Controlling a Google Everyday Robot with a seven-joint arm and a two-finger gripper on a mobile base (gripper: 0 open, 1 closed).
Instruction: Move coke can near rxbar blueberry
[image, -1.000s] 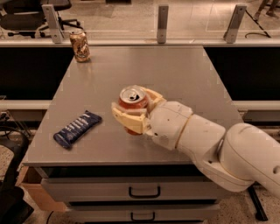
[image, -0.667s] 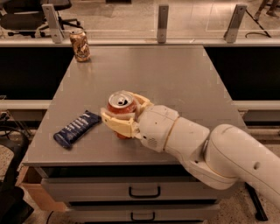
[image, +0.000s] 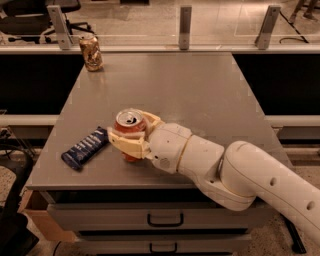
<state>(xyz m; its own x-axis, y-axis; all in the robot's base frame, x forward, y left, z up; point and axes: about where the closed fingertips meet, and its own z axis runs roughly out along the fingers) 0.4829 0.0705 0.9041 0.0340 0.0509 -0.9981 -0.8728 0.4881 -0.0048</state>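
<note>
The coke can (image: 129, 126) is red-orange with a silver top and stands upright near the table's front left. My gripper (image: 131, 136) is starting to open around the coke can, one cream finger on each side of it. The arm reaches in from the lower right. The rxbar blueberry (image: 85, 147), a flat dark blue bar with white lettering, lies on the table just left of the can, a small gap apart.
A brown-gold can (image: 91, 52) stands at the table's far left corner. The grey table (image: 200, 90) has drawers under its front edge. A glass rail with posts runs behind it. A cardboard box (image: 40, 215) sits on the floor at the lower left.
My gripper has carried the coke can leftward across the table, closer to the rxbar blueberry. The bar and the brown-gold can have not moved.
</note>
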